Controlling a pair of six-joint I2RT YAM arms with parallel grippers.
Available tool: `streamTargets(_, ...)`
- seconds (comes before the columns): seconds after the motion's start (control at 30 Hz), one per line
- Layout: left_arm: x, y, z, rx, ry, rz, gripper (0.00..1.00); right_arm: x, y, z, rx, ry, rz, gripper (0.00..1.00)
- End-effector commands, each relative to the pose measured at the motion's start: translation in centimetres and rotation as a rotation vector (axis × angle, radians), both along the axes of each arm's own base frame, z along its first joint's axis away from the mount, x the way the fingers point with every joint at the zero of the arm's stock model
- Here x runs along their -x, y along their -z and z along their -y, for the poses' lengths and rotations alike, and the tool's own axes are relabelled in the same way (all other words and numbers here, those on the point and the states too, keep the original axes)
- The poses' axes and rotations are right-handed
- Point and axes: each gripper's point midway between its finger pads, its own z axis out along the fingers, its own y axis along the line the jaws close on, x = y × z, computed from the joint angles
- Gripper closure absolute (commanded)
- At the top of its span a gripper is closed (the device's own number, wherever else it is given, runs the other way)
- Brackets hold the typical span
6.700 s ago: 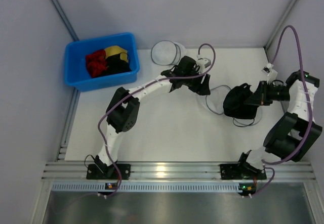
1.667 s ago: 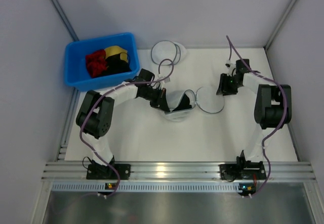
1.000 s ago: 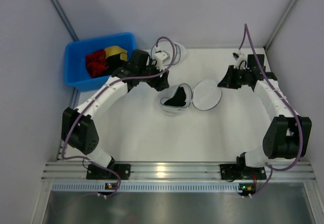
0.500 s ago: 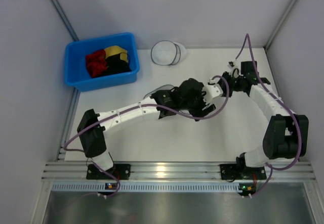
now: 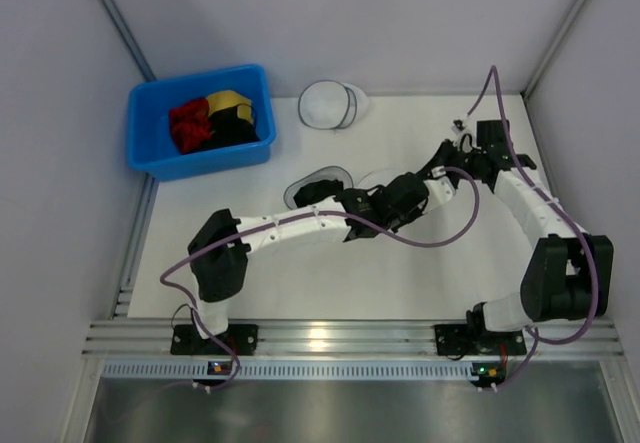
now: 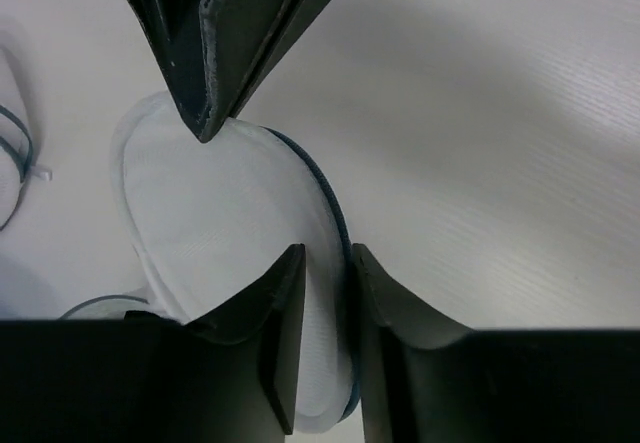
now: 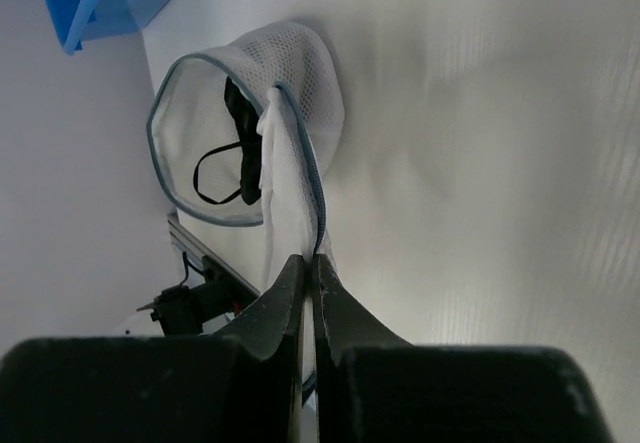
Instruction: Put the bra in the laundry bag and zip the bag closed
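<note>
While the right gripper [image 7: 308, 259] pinches the laundry bag [image 7: 300, 68] (rim), the bra [image 7: 250, 163] lies inside.

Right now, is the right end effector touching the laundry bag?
Touching. In the right wrist view, the right end effector is shut on the laundry bag at its rim.

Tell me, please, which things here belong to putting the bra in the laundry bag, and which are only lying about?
Belong to the job: laundry bag; bra, lying inside it.
Only lying about: blue bin; red garment and yellow-and-black garment in it; second mesh case near the far edge.
</note>
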Motion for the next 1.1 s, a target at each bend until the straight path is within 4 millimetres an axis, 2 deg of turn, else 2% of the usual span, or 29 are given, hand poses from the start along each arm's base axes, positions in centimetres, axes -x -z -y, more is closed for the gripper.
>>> streamTargets(0.0,-1.2,-4.5,-0.7,0.11,-0.056,0.049,0.72,0.1,-2.8,-0.4,0.0,-0.025,0.11,1.0)
streamTargets(0.03,-1.2,-4.4,-1.0,0.121,-0.068,0.035,0.77,0.0,-3.1,-0.4,0.001,-0.027,0.119,1.0)
streamTargets(0.07,-1.1,-4.7,-1.2,0.136,-0.068,0.026,0.87,-0.1,-3.7,-0.4,0.003,-0.035,0.14,1.0)
streamTargets(0.1,-1.1,-5.3,-1.7,0.158,-0.07,0.016,0.9,-0.3,-3.9,-0.4,0.005,-0.042,0.151,0.98)
streamTargets(0.13,-0.9,-5.7,-1.9,0.171,-0.065,0.008,0.92,-0.5,-4.6,-0.4,0.009,-0.048,0.173,0.9)
streamTargets(0.17,-0.8,-6.0,-2.0,0.178,-0.058,0.006,0.95,-0.8,-4.9,-0.1,0.021,-0.056,0.2,0.79)
streamTargets(0.2,-0.6,-7.1,-2.4,0.202,-0.059,0.014,1.0,-1.0,-5.5,0.0,0.026,-0.057,0.227,0.59)
streamTargets(0.23,-0.1,-7.5,-2.3,0.226,-0.035,-0.011,1.0,-1.7,-6.4,0.6,0.036,-0.037,0.27,0.37)
streamTargets(0.27,0.3,-8.1,-2.3,0.254,-0.012,-0.03,1.0,-2.2,-7.0,1.1,0.042,-0.017,0.299,0.37)
streamTargets(0.3,0.8,-9.2,-2.9,0.293,-0.003,-0.035,1.0,-2.5,-8.1,1.6,0.051,0.002,0.35,0.18)
streamTargets(0.33,1.8,-10.0,-2.5,0.35,0.033,-0.08,1.0,-3.0,-8.7,2.2,0.079,0.031,0.386,0.11)
streamTargets(0.37,2.5,-11.2,-2.1,0.419,0.08,-0.112,1.0,-3.6,-9.2,3.7,0.107,0.068,0.426,0.04)
streamTargets(0.4,2.1,-12.0,-3.6,0.506,0.037,-0.184,1.0,-4.0,-10.6,4.2,0.12,0.084,0.501,0.0)
streamTargets(0.43,3.0,-12.8,-3.5,0.574,0.092,-0.255,1.0,-4.2,-10.6,4.6,0.134,0.097,0.52,0.01)
streamTargets(0.47,1.2,-13.9,-4.8,0.654,0.063,-0.272,1.0,-4.4,-10.8,5.1,0.142,0.095,0.551,0.01)
streamTargets(0.53,0.6,-14.1,-6.7,0.763,-0.001,-0.389,1.0,-4.1,-10.8,4.5,0.097,0.038,0.575,0.01)
streamTargets(0.57,-0.6,-14.9,-8.1,0.824,-0.006,-0.408,1.0,-4.0,-10.5,4.5,0.075,0.018,0.577,0.01)
streamTargets(0.7,-1.9,-13.5,-11.7,0.975,-0.131,-0.57,1.0,-3.2,-8.2,3.0,-0.055,0.009,0.502,0.01)
streamTargets(0.73,-2.6,-13.4,-12.9,1.009,-0.156,-0.585,1.0,-2.7,-6.9,2.5,-0.093,0.013,0.464,0.01)
streamTargets(0.8,-3.2,-11.7,-14.0,1.07,-0.224,-0.669,1.0,-2.2,-5.5,1.9,-0.129,0.015,0.421,0.01)
streamTargets(0.83,-3.5,-11.1,-14.5,1.092,-0.248,-0.694,1.0,-1.2,-3.7,1.4,-0.157,0.006,0.367,0.01)
streamTargets(0.87,-4.4,-10.6,-15.6,1.12,-0.287,-0.709,1.0,-1.0,-3.6,0.7,-0.19,0.001,0.356,0.01)
streamTargets(0.9,-4.2,-9.3,-16.1,1.141,-0.325,-0.774,1.0,-0.6,-2.8,0.3,-0.203,-0.002,0.326,0.01)
streamTargets(0.93,-4.6,-9.5,-16.4,1.173,-0.315,-0.77,1.0,0.1,-1.7,-0.2,-0.223,-0.007,0.285,0.01)
streamTargets(0.97,-5.1,-9.3,-17.1,1.198,-0.338,-0.776,1.0,0.8,-1.5,-1.8,-0.236,-0.057,0.283,0.01)
streamTargets(1.0,-5.0,-8.5,-17.3,1.218,-0.367,-0.824,1.0,1.2,-1.1,-2.5,-0.244,-0.075,0.269,0.01)
streamTargets(1.07,-5.5,-8.6,-17.7,1.263,-0.367,-0.833,1.0,2.3,-0.7,-4.4,-0.257,-0.129,0.258,0.01)
